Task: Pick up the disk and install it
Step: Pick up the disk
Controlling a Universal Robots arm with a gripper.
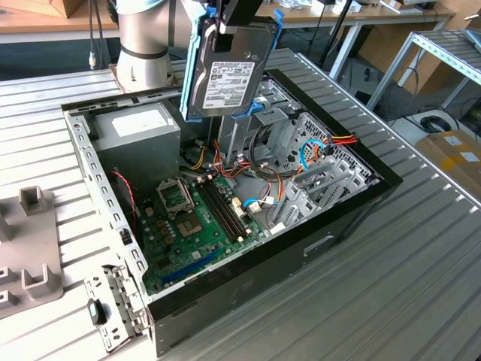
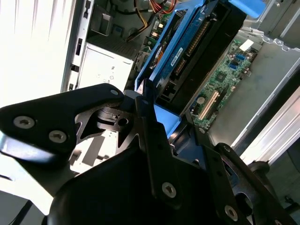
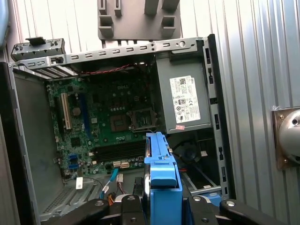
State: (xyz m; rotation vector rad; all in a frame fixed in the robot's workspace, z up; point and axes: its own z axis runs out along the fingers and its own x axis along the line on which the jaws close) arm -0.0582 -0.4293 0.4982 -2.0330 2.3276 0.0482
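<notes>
Disk [image 1: 225,75] position: suspended in the air above the open computer case [image 1: 353,203], directly beneath the end effector [image 1: 237,24], which grips it at its upper end. The end effector is closed on the disk's two broad faces; in the first wrist view one finger sits on either side of the blue frame, with no visible gap. Orientation: the disk's long axis runs close to vertical, in line with the end effector, and its labelled face is turned toward the exterior camera. The lower edge hangs above the rear of the case interior, between the grey power supply [image 1: 139,131] on the exterior view's left and the metal drive cage [image 1: 301,143] on the exterior view's right. It is clear of both and touches nothing below. The motherboard [image 1: 197,214] lies flat on the case floor, nearer the exterior camera and well below the disk. The disk appears to sit nearer the cage than the power supply, though the viewing angle leaves this uncertain. Status: pick-up is complete and the disk is not yet seated. The case rests on the ribbed counter [image 1: 421,248].
</notes>
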